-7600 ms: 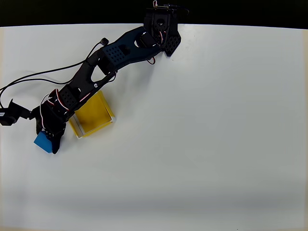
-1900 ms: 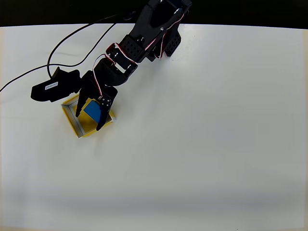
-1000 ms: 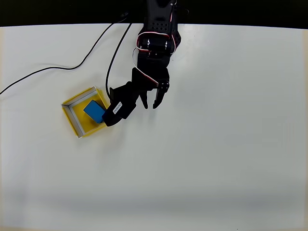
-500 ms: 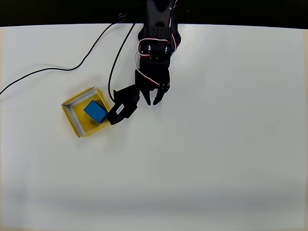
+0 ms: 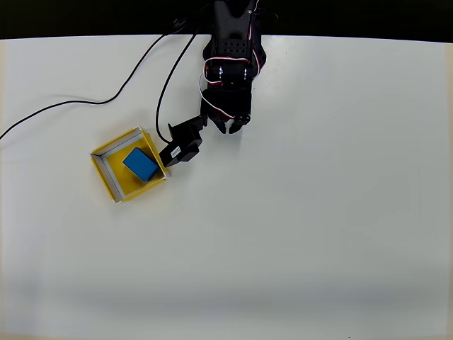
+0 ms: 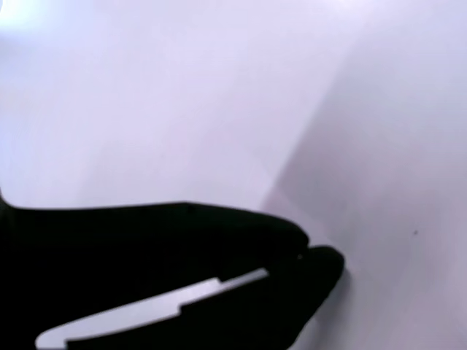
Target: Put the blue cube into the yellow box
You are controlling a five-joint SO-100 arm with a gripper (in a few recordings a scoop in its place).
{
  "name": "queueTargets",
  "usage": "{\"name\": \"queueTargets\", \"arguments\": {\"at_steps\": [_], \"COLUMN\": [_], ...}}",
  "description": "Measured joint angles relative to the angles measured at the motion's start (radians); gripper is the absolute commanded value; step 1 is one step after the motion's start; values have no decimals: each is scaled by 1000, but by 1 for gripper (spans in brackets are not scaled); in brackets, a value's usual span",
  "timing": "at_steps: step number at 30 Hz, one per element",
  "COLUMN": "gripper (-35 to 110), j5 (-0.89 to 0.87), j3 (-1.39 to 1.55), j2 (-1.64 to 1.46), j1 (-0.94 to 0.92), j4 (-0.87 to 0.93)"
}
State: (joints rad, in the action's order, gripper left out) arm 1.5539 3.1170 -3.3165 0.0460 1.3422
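The blue cube (image 5: 140, 163) lies inside the yellow box (image 5: 105, 178), left of and below the claw (image 5: 232, 127) in the overhead view, so the placing looks done. The claw holds nothing, fingers nearly together, parked clear of the box near the arm's base.

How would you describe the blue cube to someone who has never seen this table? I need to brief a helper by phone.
On the white table, look left in the overhead view for the shallow yellow box. Inside it, toward its right side, lies the blue cube. It is the only bright blue thing there, set against the yellow floor and the black arm nearby.
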Motion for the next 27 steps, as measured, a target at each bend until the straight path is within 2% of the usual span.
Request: {"name": "queueTargets", "arguments": {"at_steps": [27], "gripper": [0], "j5": [2], "j3": [0], "j2": [0], "j1": [-8], "j4": [0]}}
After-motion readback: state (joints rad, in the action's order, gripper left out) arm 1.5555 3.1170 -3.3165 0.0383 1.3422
